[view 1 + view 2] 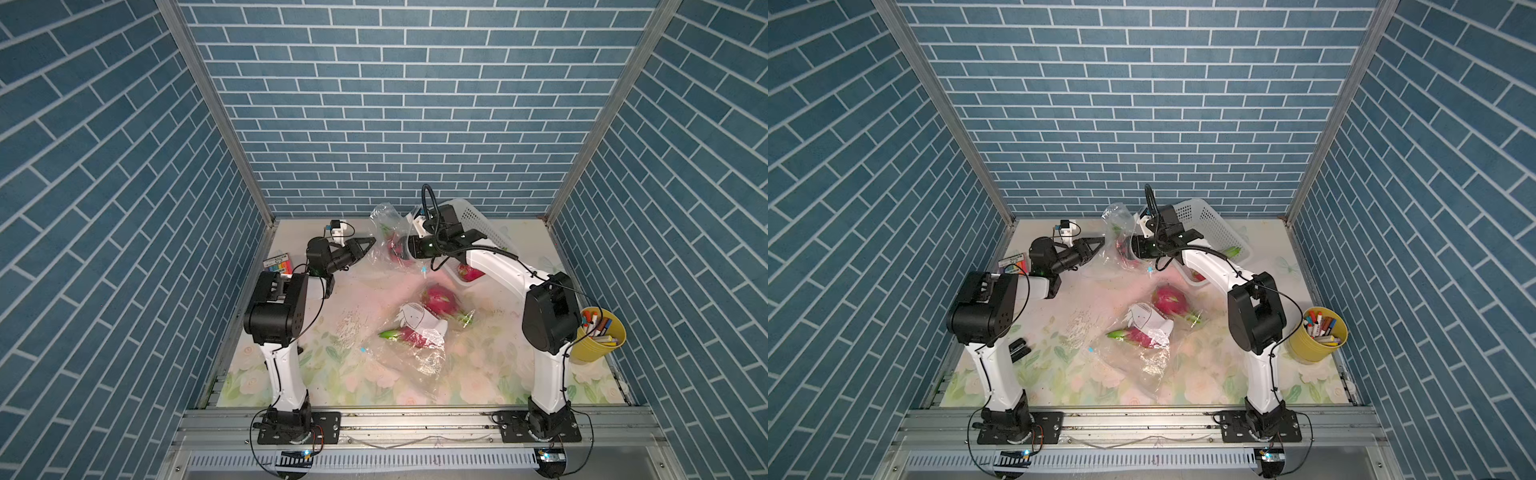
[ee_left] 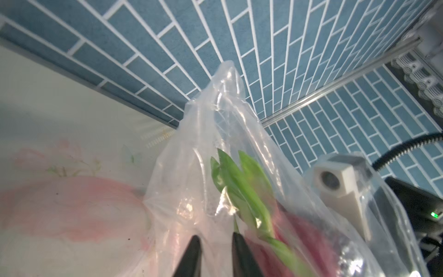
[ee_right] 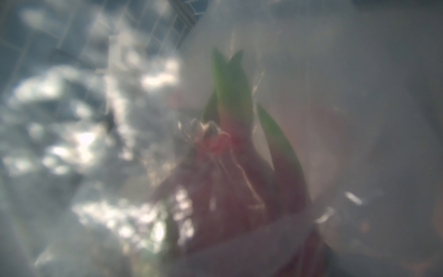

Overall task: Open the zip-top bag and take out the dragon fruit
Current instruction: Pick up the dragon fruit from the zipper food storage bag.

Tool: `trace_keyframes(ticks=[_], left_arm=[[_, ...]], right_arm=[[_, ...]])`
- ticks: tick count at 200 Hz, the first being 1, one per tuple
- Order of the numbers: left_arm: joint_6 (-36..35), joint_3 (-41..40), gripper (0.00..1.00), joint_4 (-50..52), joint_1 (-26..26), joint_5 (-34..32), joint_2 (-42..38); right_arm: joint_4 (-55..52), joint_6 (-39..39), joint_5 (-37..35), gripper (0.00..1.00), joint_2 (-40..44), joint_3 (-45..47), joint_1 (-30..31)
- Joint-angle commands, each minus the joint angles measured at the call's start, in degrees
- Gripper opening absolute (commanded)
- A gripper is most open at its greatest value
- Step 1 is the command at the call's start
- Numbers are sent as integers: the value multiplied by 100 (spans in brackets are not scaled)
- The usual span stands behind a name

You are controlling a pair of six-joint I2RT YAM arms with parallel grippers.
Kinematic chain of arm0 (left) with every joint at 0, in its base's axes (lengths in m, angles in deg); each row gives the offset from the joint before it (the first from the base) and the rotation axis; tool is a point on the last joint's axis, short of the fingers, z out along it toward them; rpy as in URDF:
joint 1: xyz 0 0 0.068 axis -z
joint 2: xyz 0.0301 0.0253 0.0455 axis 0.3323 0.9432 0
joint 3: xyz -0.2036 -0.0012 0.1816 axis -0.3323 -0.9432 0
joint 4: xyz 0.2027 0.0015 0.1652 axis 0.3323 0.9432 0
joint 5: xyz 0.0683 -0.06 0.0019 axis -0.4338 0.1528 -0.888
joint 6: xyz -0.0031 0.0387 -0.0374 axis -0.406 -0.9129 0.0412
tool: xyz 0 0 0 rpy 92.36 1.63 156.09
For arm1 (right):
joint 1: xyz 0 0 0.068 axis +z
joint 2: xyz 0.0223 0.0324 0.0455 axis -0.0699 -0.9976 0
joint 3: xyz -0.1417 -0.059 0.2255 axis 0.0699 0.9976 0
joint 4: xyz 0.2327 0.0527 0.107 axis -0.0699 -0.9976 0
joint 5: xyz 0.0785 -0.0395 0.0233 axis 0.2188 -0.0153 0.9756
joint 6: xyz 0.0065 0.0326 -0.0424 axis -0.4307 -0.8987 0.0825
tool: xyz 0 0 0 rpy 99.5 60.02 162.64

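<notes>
Film at lens: zip-top bag [image 3: 84, 144] blurs the right wrist view.
Left gripper [image 1: 371, 242]: closing on the bag's edge.
Dragon fruit [image 2: 251, 206]: inside that upright bag.
Right gripper [image 1: 404, 249]: inside the bag's mouth; grip cannot be told.
Basket [image 1: 478, 224]: behind it.

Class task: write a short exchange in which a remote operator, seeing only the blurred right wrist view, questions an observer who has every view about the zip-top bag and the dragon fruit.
Operator: I see red and green through fog. Where is that?
Observer: Far side of the table: in both top views the right gripper meets the upright zip-top bag holding the dragon fruit.
Operator: Why the fog?
Observer: The left wrist view shows your wrist camera behind the bag's film.
Operator: Who is moving to steady the bag?
Observer: The left gripper, jaws closing on its side.
</notes>
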Motion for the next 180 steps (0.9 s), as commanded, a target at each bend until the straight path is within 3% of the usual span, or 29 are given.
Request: trace_keyframes(ticks=[1,67,118,160,180], left_arm=[[-160,156,0,149,-13,-44,156],[-1405,571,0,1877,-444,-1295,-160],[-1761,1191,0,2587,-870,-2050,-104],[-1890,1430,0,3021,-1262,-2248,-67],[-1665,1239,0,2756,-1267,-2075,-121]], right_arm=[[267,112,96,79,470,118,25],[1,151,-129,80,1005,573,-56],[20,25,-162,80,1222,794,-82],[43,-22,-314,80,1408,996,-108],[276,-156,-445,80,1433,1148,-142]])
